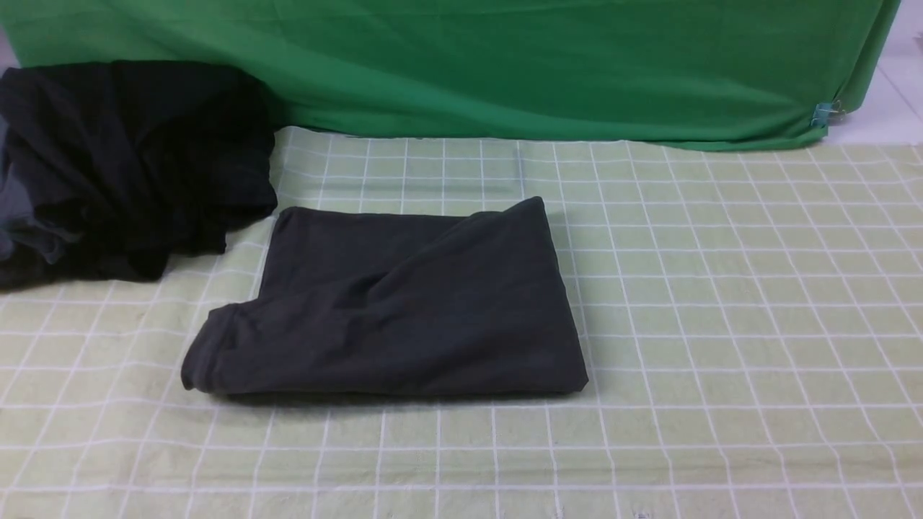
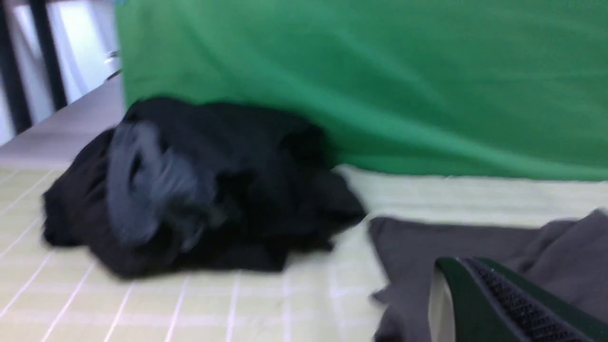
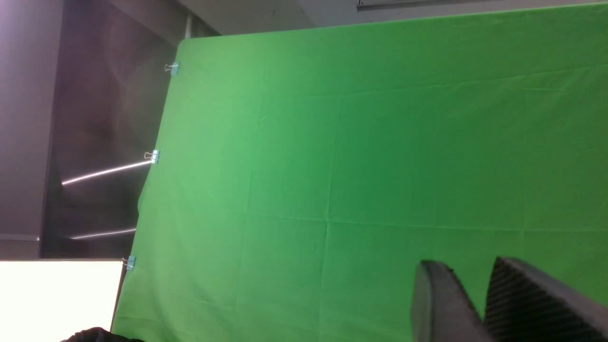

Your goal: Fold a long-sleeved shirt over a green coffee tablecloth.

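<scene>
Staged recording bench in a lab or studio. Green backdrop fabric [image 1: 505, 65] hung behind the table, fastened with small binder clips [image 3: 153, 156]. Pale checked tablecloth [image 1: 721, 324] covers the work surface. Dark room beyond.

Black garment heap [image 1: 130, 166] at far left, crumpled, with a grey-blue piece [image 1: 21, 209] showing at its left edge. Plain vivid green backdrop [image 1: 505, 65] hangs across the far side, its lower edge draped in soft folds just behind the heap. Small metal clip [image 1: 826, 113] on the backdrop's lower right corner; three more clips [image 3: 153, 156] along one edge in the right wrist view.
</scene>
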You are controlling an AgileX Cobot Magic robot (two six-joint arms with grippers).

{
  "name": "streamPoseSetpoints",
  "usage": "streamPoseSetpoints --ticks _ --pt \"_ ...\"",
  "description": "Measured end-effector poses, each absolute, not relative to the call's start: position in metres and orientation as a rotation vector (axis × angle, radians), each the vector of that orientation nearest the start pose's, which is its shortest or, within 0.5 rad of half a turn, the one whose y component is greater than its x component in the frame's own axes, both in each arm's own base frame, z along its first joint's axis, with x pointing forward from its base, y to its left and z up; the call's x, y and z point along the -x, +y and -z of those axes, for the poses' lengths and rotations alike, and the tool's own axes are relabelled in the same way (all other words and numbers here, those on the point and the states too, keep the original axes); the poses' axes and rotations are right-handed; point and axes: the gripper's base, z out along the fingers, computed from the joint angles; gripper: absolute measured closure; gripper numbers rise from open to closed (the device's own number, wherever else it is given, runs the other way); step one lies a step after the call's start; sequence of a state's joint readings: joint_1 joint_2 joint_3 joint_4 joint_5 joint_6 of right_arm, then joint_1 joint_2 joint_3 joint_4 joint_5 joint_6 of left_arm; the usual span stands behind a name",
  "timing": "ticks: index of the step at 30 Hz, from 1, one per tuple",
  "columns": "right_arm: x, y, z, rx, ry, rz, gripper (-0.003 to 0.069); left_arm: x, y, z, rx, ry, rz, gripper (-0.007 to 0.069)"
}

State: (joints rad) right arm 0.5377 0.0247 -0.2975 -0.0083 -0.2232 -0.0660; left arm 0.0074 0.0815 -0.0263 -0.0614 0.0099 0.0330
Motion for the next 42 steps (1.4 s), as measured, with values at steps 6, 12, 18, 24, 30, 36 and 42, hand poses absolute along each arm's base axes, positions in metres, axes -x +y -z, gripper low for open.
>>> streamPoseSetpoints --ticks 6,12,18,24,30,36,42 --pt "-0.018 0.011 -0.328 0.302 0.949 -0.426 0.0482 -0.056 0.001 -0.188 -0.006 1.743 -0.028 0.0622" --pt "-0.019 0.011 -0.327 0.302 0.952 -0.426 0.047 -0.056 0.001 -0.189 -0.01 1.731 -0.033 0.0622" --pt "-0.019 0.011 -0.327 0.302 0.952 -0.426 0.0452 -0.056 0.001 -0.189 -0.013 1.727 -0.037 0.0622" --pt "-0.019 0.011 -0.327 0.302 0.952 -0.426 0.0438 -0.056 0.001 -0.189 -0.013 1.727 -0.037 0.0622" --pt "-0.019 0.011 -0.327 0.302 0.952 -0.426 0.0426 -0.056 0.001 -0.189 -0.013 1.727 -0.037 0.0622" --pt "-0.019 0.011 -0.327 0.303 0.953 -0.426 0.0424 -0.056 0.001 -0.189 -0.013 1.727 -0.037 0.0622" --pt "-0.018 0.011 -0.326 0.314 0.963 -0.408 0.0422 -0.056 0.001 -0.189 -0.013 1.726 -0.037 0.0622"
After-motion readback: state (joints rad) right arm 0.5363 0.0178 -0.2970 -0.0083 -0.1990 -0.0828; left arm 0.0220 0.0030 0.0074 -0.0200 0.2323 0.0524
